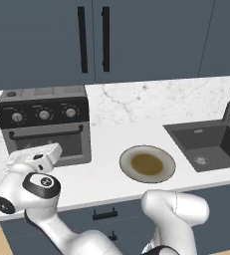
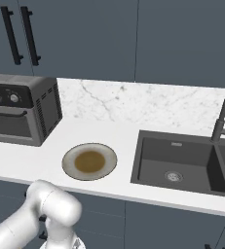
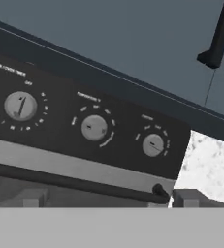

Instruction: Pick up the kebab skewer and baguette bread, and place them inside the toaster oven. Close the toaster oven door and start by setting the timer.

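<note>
Gripper [image 3: 104, 201]: jaws apart, empty, angled toward the knob panel for timer setting.
Toaster oven [image 1: 47, 124]: directly ahead, close.
Toaster oven door [image 1: 49, 139]: shut, just below the knobs [image 3: 94, 127].
Plate [image 1: 129, 172]: off to the gripper's side, bare.

Toaster oven [image 1: 47, 124] door [image 1: 49, 142] shut; plate [image 1: 147, 163] sits beside it.

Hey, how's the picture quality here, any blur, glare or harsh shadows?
Left base view: flat even light, no glare, no visible shadow beside the toaster oven. Right base view: same flat light, plate sharp. Hand view: tilted, knob labels too blurry to read, door handle crisp.
</note>
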Controlling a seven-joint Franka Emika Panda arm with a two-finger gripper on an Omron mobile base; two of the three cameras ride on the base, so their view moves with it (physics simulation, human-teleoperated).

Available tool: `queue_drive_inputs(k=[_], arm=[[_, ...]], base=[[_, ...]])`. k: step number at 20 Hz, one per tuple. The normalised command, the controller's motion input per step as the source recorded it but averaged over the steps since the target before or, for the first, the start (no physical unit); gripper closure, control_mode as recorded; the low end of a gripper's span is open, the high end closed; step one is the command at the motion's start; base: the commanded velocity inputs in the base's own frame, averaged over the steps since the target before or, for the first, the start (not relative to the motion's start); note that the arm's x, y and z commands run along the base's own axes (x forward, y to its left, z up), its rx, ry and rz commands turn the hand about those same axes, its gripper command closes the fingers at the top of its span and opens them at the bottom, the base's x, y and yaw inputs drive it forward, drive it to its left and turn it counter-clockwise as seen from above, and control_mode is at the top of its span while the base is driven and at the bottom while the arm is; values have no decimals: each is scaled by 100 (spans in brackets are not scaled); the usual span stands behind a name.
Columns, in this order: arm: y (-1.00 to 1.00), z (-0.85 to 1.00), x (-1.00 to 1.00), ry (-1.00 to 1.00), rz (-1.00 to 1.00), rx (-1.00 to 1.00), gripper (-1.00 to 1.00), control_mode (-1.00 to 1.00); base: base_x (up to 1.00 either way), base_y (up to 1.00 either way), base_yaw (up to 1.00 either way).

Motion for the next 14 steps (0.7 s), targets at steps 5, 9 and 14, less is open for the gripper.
queue_drive_inputs(k=[5, 9, 14], arm=[[34, 52, 4, -28, 0, 0, -100, -100], [56, 45, 0, -22, 0, 5, -100, -100], [55, 13, -1, -16, -1, 6, -100, -100]], base=[[0, 0, 0], [0, 0, 0], [0, 0, 0]])
